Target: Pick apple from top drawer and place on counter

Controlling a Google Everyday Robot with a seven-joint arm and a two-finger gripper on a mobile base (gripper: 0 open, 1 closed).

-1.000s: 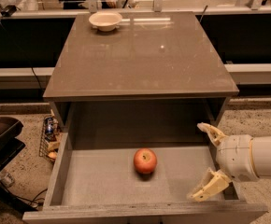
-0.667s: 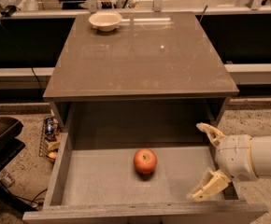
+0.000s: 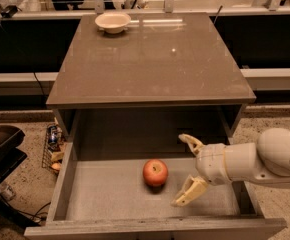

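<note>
Since a second ago, the claw (image 3: 177, 169) has slid left across the open top drawer (image 3: 105, 196) and now sits much nearer the apple (image 3: 155, 172), which has not shifted. At the far left of the counter (image 3: 150, 64), a white bowl (image 3: 113, 21) rests near the back edge, where it was before. Below the counter's near edge the drawer is pulled out, its grey floor in view. The apple sits on that floor, a little right of the drawer's middle, stem end up. Just to the right of the apple is the claw, spread wide, with one pale finger (image 3: 191, 142) on the far side and the other on the near side; neither touches the fruit. The white arm (image 3: 255, 161) reaches in from the right, over the drawer's right wall.
</note>
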